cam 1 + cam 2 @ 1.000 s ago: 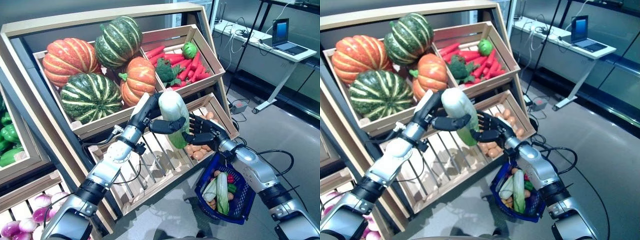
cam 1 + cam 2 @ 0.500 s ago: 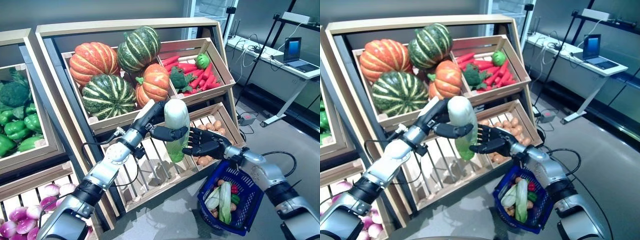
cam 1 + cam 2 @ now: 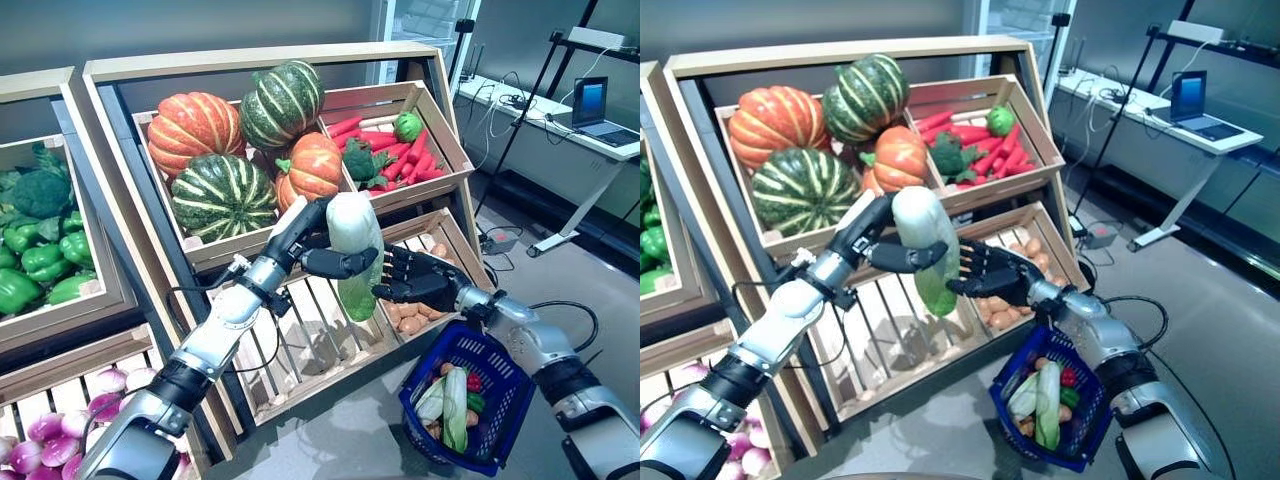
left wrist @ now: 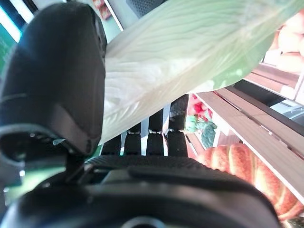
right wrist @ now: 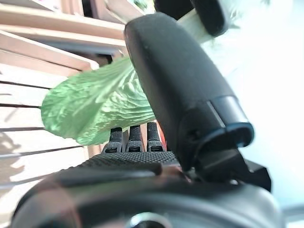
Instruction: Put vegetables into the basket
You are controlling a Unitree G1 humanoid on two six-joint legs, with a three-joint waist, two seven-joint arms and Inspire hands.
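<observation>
My left hand [image 3: 305, 235] is shut on a long white-and-green cabbage [image 3: 355, 250] and holds it upright in the air in front of the wooden stand. In the left wrist view the cabbage [image 4: 190, 52] lies between thumb and fingers. My right hand [image 3: 420, 280] is open, fingers straight and spread against the cabbage's green lower end [image 5: 95, 109]. The blue basket [image 3: 500, 350] hangs from the right arm, with a pale green long vegetable [image 3: 455, 405] and a small red one [image 3: 473, 381] among others in it.
The tall wooden stand [image 3: 250, 60] with slanted crates rises right behind both hands. A second stand [image 3: 40, 85] is to the left. A desk with a laptop [image 3: 590, 100] stands at the far right, across open grey floor [image 3: 600, 280].
The camera has shifted, so the whole scene sits differently. The left hand still holds the cabbage, and the right hand stays at its lower end.
</observation>
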